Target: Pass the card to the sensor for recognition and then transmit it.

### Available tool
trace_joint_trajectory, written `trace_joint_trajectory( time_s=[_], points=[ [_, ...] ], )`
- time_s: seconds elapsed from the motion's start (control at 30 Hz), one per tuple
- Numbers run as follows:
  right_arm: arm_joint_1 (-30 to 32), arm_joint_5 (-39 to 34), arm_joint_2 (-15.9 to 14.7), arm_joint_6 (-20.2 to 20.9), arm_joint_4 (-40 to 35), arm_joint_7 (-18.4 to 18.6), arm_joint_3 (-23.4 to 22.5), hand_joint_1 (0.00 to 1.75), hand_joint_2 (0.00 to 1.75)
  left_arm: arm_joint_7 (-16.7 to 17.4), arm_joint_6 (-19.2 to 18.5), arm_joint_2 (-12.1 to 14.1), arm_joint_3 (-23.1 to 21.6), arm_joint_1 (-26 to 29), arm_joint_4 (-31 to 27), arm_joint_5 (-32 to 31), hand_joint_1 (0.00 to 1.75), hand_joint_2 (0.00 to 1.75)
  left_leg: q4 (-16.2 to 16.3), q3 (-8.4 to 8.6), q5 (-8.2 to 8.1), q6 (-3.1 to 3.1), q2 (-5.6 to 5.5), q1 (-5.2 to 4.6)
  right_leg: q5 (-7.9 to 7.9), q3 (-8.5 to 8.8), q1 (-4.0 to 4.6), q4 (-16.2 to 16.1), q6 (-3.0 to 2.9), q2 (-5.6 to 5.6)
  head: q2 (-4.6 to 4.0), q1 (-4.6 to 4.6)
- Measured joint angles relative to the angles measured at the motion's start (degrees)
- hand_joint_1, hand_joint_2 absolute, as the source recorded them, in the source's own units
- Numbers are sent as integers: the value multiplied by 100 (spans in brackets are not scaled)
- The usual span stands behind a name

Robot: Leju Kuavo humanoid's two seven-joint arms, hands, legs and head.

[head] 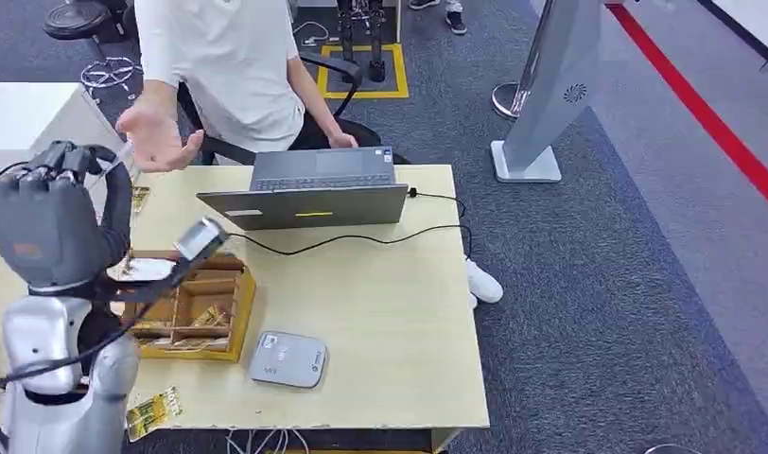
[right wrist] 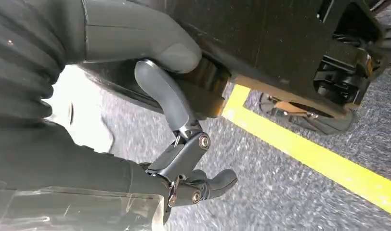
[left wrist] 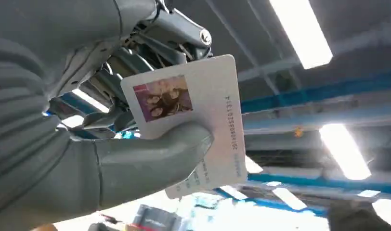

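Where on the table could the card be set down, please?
The table is bare right of the grey sensor, between the laptop's cable and the front edge. The left side is crowded by the wooden box.

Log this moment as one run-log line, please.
left hand: raised, holding card | right hand: hanging, holding nothing | sensor: on table | person's hand: open, held out over the table's far corner

Card (left wrist: 193, 115): number "201408085201314"

Table (head: 399, 331): laptop (head: 309, 189), sensor (head: 288, 359), wooden box (head: 196, 307).
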Motion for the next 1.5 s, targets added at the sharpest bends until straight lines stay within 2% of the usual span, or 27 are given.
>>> trace_joint_trajectory(
  time_s=[0.13, 0.2, 0.33, 0.5, 0.53, 0.63, 0.8, 1.23, 1.3, 1.43, 1.5],
  points=[
    [-3, 59, 0, 37, 0, -13, 0, 0, 175, 171, -350, 177, 209, -977, 1136, -135, 175, 175, 0, 1, 10, -2, 4, 1, 11, -2, 2, 3, -8, 3, 0, -11],
    [-7, 57, 0, 39, 0, -15, 0, 0, 175, 253, -480, 194, 218, -1255, 1504, -135, 175, 175, 0, 1, 10, -2, 5, 0, 11, 10, 1, 4, -9, 5, 0, -4],
    [-7, 54, 0, 41, 0, -20, 0, 0, 175, 310, -542, 203, 236, -1464, 1844, -137, 175, 175, 0, -1, 10, -2, 12, 1, 13, 6, 1, 4, -8, 15, 0, -9],
    [-7, 0, 0, 46, 0, -20, 0, 0, 175, 299, -592, 197, 236, -1485, 1975, -135, 175, 175, 0, -4, 8, -2, 15, 0, 13, 0, 0, 3, -8, 20, 0, -9],
    [-7, 0, 0, 48, 0, -13, 0, 0, 175, 295, -616, 188, 236, -1483, 1990, -126, 0, 175, 0, -4, 8, -2, 15, 0, 13, -2, 1, 2, -8, 19, 0, -9],
    [-11, -9, 0, 57, 0, 13, 0, 0, 175, 284, -673, 146, 236, -1477, 2021, -107, 0, 175, 0, -7, 9, -2, 13, 1, 13, -2, 1, 3, -8, 17, 0, -9],
    [-11, -5, 0, 52, 0, 0, 0, 0, 175, 185, -511, 85, 238, -1410, 2014, -61, 0, 175, 0, -7, 9, -2, 14, 0, 13, 0, 1, 3, -8, 19, 0, -9],
    [-12, -22, 0, 41, 0, 11, 2, 0, 175, 59, -511, 24, 236, -1089, 1636, 59, 0, 175, 0, -6, 9, -2, 14, 0, 13, 0, 1, 3, -8, 17, 0, -9],
    [-10, -119, 0, 37, 0, 4, 0, 0, 175, 13, -704, 11, 236, -1005, 1506, 59, 0, 175, 0, -6, 9, -2, 14, 0, 13, 0, 1, 3, -8, 18, 0, -9],
    [-4, -378, 0, 20, 2, -2, -11, 0, 175, 28, -1682, -22, -3, -601, 845, 96, 0, 175, 0, -8, 8, -2, 14, 0, 12, -2, 0, 1, -7, 18, 0, -9],
    [-4, -418, 0, 20, 2, -2, -17, 0, 175, 90, -1818, -20, -206, -425, 586, 114, 0, 175, 0, -14, 8, -2, 12, 0, 11, -6, 1, -1, -6, 16, 0, -9]
  ],
)
